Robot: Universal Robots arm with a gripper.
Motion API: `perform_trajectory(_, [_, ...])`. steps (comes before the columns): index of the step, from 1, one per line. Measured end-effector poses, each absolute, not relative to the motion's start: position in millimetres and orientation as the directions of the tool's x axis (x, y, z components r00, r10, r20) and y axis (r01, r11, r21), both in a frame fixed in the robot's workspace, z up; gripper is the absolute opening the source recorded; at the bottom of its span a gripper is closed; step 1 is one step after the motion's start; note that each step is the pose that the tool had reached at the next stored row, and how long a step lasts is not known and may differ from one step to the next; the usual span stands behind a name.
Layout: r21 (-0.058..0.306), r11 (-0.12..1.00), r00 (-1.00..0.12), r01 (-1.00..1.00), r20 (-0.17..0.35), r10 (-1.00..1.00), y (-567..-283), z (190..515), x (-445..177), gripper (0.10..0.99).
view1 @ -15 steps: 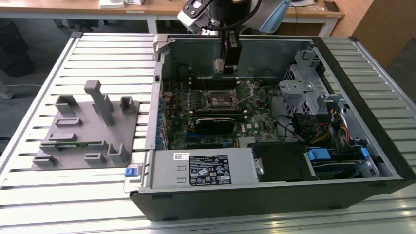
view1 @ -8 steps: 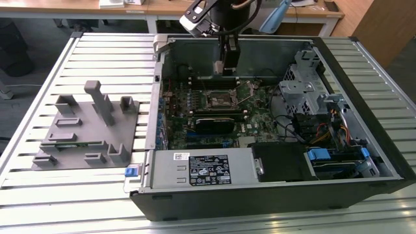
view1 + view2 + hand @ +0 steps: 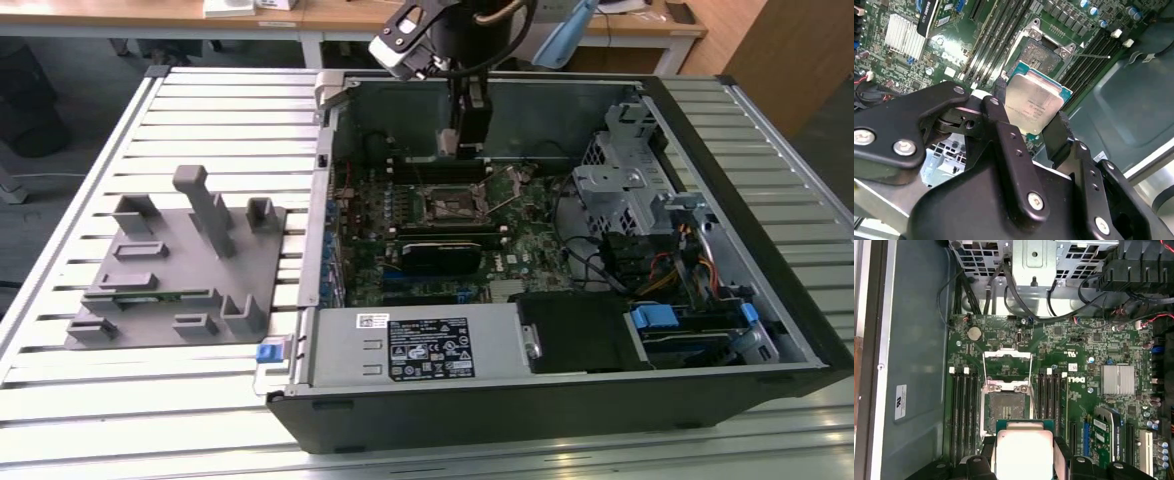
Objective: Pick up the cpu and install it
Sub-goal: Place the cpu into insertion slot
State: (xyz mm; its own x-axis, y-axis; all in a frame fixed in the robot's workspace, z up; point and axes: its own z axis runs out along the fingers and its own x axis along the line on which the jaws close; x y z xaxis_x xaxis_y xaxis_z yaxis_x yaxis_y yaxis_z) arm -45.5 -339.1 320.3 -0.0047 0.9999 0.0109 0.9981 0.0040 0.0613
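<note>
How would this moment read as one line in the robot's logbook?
fingers: shut on cpu | place: above motherboard, near open cpu socket | install: cpu not yet seated

Exterior high, oblique; both wrist views near motherboard point(image 3: 1079, 340)

On your tabletop point(image 3: 80, 400), the fixture point(image 3: 174, 270) lies at the exterior view's left, with the case point(image 3: 561, 425) just beside it on the right. The board point(image 3: 534, 240) lies flat in the case. You'll find the socket point(image 3: 447, 207) near its middle, the drive cage point(image 3: 627, 180) to the exterior view's right and the power supply point(image 3: 414, 345) along the near wall. The claw point(image 3: 463, 150) hangs over the board beside the socket, with the cpu point(image 3: 1034, 102) between its fingers, above the socket and apart from it.
</note>
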Motion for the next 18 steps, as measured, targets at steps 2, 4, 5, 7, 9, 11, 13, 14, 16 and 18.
perform_trajectory(2, [0.061,0.005,-0.005,0.998,0.003,1.0,-338.9,319.8,-45.5,0.541])
perform_trajectory(4, [0.061,0.005,-0.005,0.998,-0.006,1.0,-338.6,319.4,-45.5,0.541])
perform_trajectory(5, [0.061,0.005,-0.005,0.998,-0.01,1.0,-338.3,319.1,-45.4,0.541])
perform_trajectory(7, [0.061,0.006,-0.005,0.998,-0.012,1.0,-338.0,317.8,-45.2,0.541])
perform_trajectory(9, [0.061,0.006,-0.005,0.998,-0.013,1.0,-337.4,315.0,-44.3,0.541])
perform_trajectory(11, [0.061,0.006,-0.005,0.998,-0.014,1.0,-336.0,311.9,-42.1,0.541])
perform_trajectory(13, [0.06,0.006,-0.005,0.998,-0.014,1.0,-334.1,309.1,-40.4,0.541])
perform_trajectory(14, [0.06,0.005,-0.005,0.998,-0.014,1.0,-332.8,307.4,-40.1,0.541])
perform_trajectory(16, [0.06,0.006,-0.005,0.998,-0.014,1.0,-330.5,303.7,-40.0,0.541])
perform_trajectory(18, [0.06,0.006,-0.005,0.998,-0.014,1.0,-328.5,300.0,-40.0,0.541])
